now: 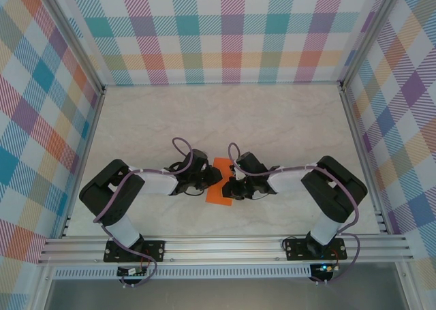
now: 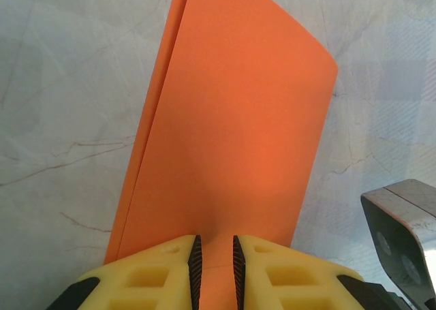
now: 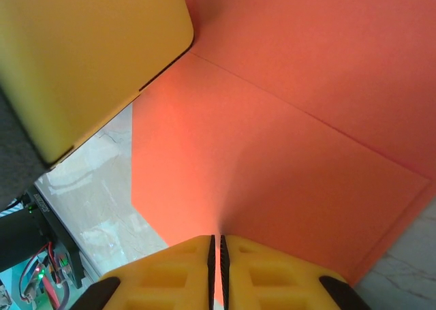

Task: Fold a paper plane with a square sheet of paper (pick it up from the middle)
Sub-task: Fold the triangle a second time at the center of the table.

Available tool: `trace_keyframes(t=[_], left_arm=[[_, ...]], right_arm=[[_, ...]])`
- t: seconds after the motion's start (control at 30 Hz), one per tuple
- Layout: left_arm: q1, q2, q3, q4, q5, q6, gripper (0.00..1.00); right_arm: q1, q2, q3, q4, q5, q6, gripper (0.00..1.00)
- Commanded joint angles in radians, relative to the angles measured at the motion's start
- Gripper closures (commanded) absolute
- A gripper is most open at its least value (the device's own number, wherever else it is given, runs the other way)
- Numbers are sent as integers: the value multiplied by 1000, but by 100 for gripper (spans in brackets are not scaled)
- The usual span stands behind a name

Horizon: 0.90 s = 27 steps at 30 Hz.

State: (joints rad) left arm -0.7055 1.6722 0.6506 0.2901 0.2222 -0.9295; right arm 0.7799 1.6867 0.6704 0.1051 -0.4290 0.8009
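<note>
Step in hand, by my read: mid-fold, both arms pressing on the orange sheet of paper (image 1: 218, 195) at frame centre of the top view, low over the table (image 1: 272, 119).

To do it well:
- Move the two grippers together. Pulling them apart risks a tear or the thin sheet slipping.
- Line the layers up edge to edge before pressing a crease. In the left wrist view the paper (image 2: 231, 119) shows two layers along its left edge, slightly offset.
- Bring the fold flat onto the table before lifting off, so it does not spring back.

Jaws:
- Left gripper (image 2: 214, 266), bottom centre of its own view: pads a narrow gap apart, a strip of the orange paper runs between them, but it is not clamped on the sheet. The sheet runs up and away from the jaws toward the top of the frame, upper right corner curling.
- Right gripper (image 3: 218, 269), bottom centre: pads nearly touching, a sliver of paper (image 3: 286, 160) visible between. A crease line runs diagonally across the sheet, from upper left toward the right edge.
- A yellow left finger (image 3: 88, 58) sits upper left in the right wrist view, against the paper.

Top view: left gripper (image 1: 208, 179) on the paper's left side, right gripper (image 1: 231, 186) on its right, close together.
</note>
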Motion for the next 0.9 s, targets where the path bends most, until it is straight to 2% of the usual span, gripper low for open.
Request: trace_keyframes(t=[0.0,0.17,0.37,0.67,0.87], left_arm=[[-3,17,-37,-112,-70,21,77],[-3,13,-39,-111,-72,23,77],[-3,17,-29,-109,-68,20,77],[-3,26,-23,-106,-58,21,77],[-2,28,-22,-105,-51,21,77]], right_arm=[[12,-12,-66,-147,31,3,86],[12,-89,-72,-202,73,4,86],[11,-161,-15,-186,78,16,86],[36,-38,93,-98,52,58,86],[42,26,53,-37,56,89,86]])
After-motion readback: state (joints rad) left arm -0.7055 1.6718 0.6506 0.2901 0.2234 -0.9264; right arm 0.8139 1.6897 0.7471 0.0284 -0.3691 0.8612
